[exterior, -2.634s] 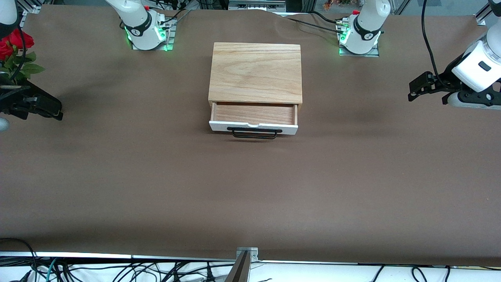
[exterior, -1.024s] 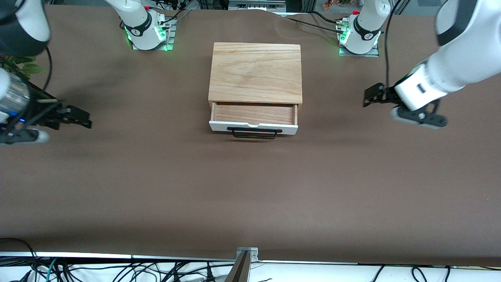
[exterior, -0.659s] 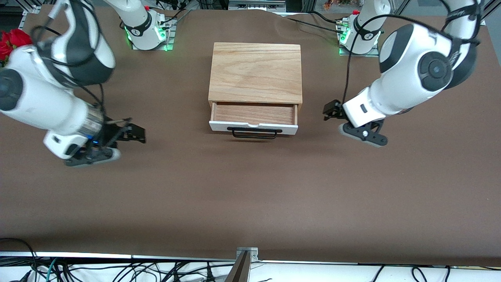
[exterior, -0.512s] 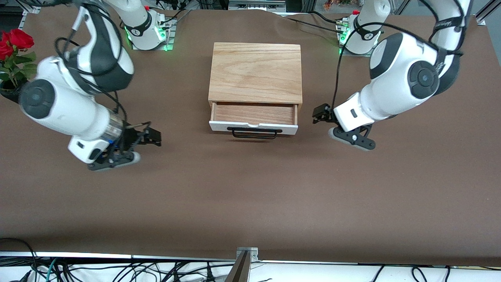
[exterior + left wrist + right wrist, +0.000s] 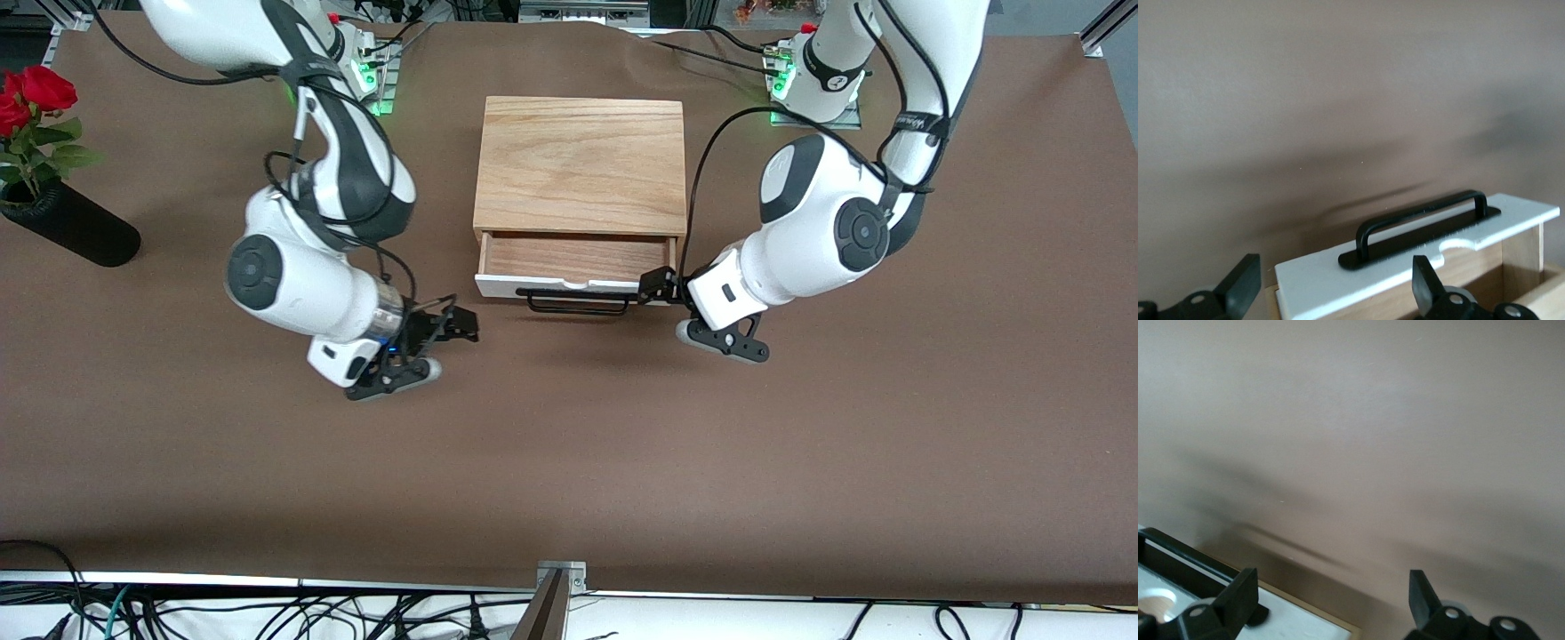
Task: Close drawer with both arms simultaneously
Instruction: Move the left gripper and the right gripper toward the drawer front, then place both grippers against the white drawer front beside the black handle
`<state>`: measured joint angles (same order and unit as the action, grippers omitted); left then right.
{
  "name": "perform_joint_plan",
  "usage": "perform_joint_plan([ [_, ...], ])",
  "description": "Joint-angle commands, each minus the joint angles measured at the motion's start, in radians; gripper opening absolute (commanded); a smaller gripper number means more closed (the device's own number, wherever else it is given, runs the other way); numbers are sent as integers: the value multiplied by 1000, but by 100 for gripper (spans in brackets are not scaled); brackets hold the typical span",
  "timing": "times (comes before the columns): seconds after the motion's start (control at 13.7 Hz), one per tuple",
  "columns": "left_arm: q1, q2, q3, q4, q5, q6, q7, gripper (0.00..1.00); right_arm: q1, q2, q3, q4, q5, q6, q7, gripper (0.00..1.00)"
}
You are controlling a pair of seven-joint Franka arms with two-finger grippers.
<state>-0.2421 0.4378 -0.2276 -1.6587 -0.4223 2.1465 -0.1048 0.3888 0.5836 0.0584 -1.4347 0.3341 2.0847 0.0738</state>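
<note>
Both arms have swung in from the bench ends since the earlier pictures, and each tool now sits close to the drawer (image 5: 576,269), which has not moved and stays pulled out of the wooden box (image 5: 581,165) at the middle of the bench (image 5: 569,444).

From the high front view we see the whole layout. The left tool (image 5: 660,283) sits at the drawer's white front panel, at the corner toward the left arm's end, beside the end of the black bar handle (image 5: 578,301); we cannot tell whether it touches the panel. The right tool (image 5: 455,324) hangs over bare bench just off the drawer's other corner, apart from the panel. A black vase holding red roses (image 5: 53,178) stands well away from the drawer, toward the right arm's end.

The left wrist view adds what the front view hides. Its two black fingers (image 5: 1426,288) are spread wide, with the white panel (image 5: 1418,260), the notch and the handle (image 5: 1421,223) between and past them. They grip nothing.

The right wrist view shows its fingers (image 5: 1421,592) equally wide apart and empty. Between them is mostly brown bench, with only a corner of the white panel (image 5: 1295,625) and one end of the handle (image 5: 1185,557) at the frame's edge.
</note>
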Motion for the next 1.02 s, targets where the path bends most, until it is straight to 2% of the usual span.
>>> perform_joint_plan([
  [0.0,-29,51,1,5,-64,83,-71,100,71,48,-6,33,19,43,81,100],
  [0.22,-55,102,1,4,-64,90,-76,100,99,76,-6,33,23,43,90,100],
  [0.66,-59,101,-32,-41,-70,69,-75,100,125,90,-6,25,25,-11,86,100],
  [0.95,-59,101,-44,-43,-70,-40,-73,100,128,82,-5,27,60,-96,87,100],
])
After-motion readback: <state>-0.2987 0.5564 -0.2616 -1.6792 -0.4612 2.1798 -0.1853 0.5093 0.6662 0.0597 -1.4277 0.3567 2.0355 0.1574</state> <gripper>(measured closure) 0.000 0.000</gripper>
